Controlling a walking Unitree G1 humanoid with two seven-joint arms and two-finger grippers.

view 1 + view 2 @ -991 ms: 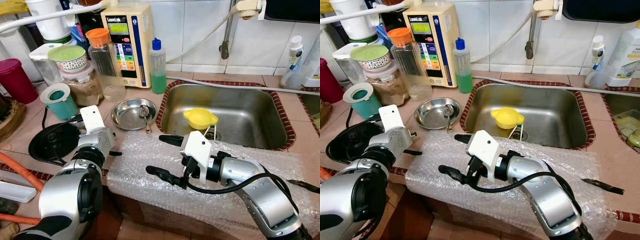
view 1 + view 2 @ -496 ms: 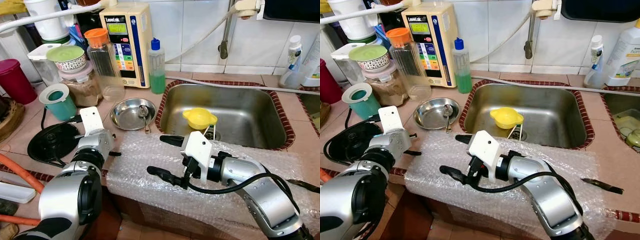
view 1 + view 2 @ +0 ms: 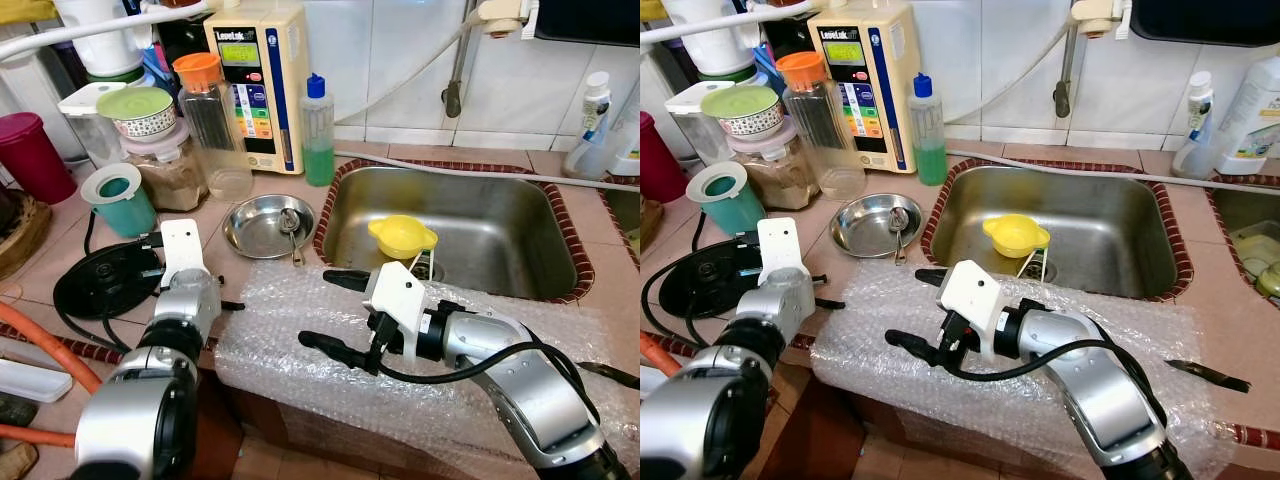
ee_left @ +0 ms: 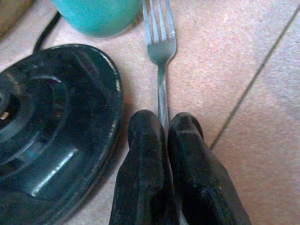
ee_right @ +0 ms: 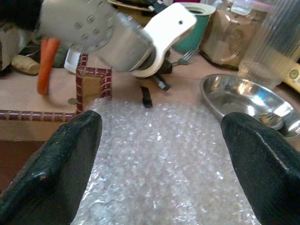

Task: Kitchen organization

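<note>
Since the earlier frames the left arm has been drawn slightly back over the tabletop (image 3: 250, 190), while the right arm has been kept almost where it was. The left end effector (image 4: 161, 129) is seen clamped on the handle of a fork (image 4: 159, 44), its two black fingers (image 4: 145, 154) pressed together on either side of the stem. The fork lies flat on the pink tiles, its tines pointing toward the teal cup (image 3: 120, 198) at 12 o'clock of it, and the black round base (image 3: 105, 285) lies just beside it at about 9 o'clock. In the head views the left end effector is placed between that black base and the sheet of bubble wrap (image 3: 300, 320).

The right end effector (image 3: 335, 312) is held over the bubble wrap with its fingers (image 5: 61, 164) spread wide apart and nothing between them. The bubble wrap is draped over the front edge of the tabletop, at 6 o'clock of the sink (image 3: 500, 215). A yellow funnel (image 3: 402, 236) is seen inside the sink near its drain. A steel bowl (image 3: 262, 222) with a spoon (image 3: 290, 228) in it stands at 9 o'clock of the sink, and a green soap bottle (image 3: 318, 135) stands at 12 o'clock of the bowl, near the wall.
</note>
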